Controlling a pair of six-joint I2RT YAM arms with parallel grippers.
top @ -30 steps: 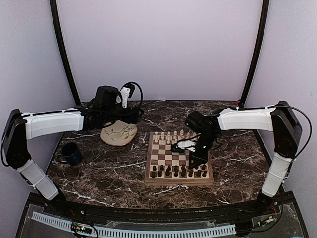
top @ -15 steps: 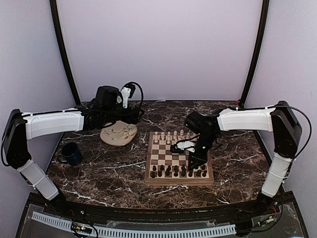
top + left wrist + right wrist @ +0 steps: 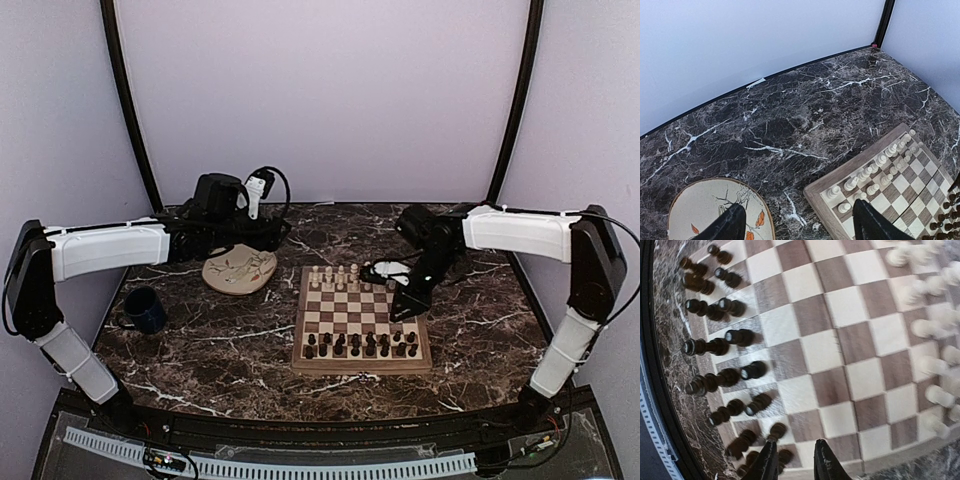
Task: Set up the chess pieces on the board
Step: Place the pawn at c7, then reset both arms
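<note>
dark marble table (image 3: pixel 220 350) fills the lower half of the top view. at its left edge stands a blue mug (image 3: pixel 146 310). right of the mug, toward the back, a round cream plate (image 3: pixel 240 269) with a leaf drawing lies flat. the left gripper (image 3: pixel 797 215) hangs above the plate's right edge, its jaws spread wide with nothing between them. right of centre lies the board (image 3: pixel 300 335), square to the table. the pale pieces (image 3: pixel 338 276) stand along its far rows and the dark pieces (image 3: pixel 358 346) along its near rows. the right gripper (image 3: pixel 795 452) hangs over the board's right side, above the end of the dark rows. its jaws are narrowly apart and empty, touching no piece.
</note>
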